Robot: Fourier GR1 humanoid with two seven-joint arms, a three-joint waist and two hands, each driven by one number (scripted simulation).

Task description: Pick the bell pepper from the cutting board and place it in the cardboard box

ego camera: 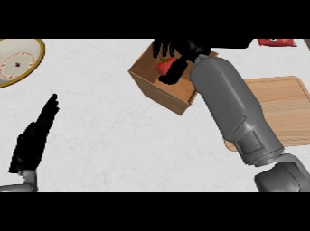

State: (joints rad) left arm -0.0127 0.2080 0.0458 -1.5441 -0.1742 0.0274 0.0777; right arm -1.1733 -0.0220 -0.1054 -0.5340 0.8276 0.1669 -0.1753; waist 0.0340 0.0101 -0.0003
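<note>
1. The robot's black left hand (34, 135) lay open and resting near the worktop's near left corner, fingers straight and pointing away from the robot, holding nothing and well apart from everything the task concerns.

2. Beyond it to the right, the pale rectangular wooden cutting board (287, 113) sat toward the worktop's right edge. Its visible surface was bare; the grey right forearm (231, 108) crossed over its left side on the way out to the box.

3. Farther still, the open brown cardboard box (158, 85) stood near the middle of the worktop's far edge, turned corner-on to the robot.

4. The black right hand (174, 54) hung over the box's opening, its fingers curled down around the red bell pepper (165, 66). The pepper sat directly beneath the palm, within the box's walls as seen from above. Whether it already touched the box floor could not be told.

5. The relation that mattered: the pepper lay straight below the right hand and inside the box's outline, so the coming move looked to be a release and not a carry. The right hand was the only one near; the left was far off across the worktop.

6. At the far left corner sat a round white bowl with a yellow rim (10, 61), and at the far right edge a small red object (276, 42), partly cut off. Neither looked to bear on the task.
</note>
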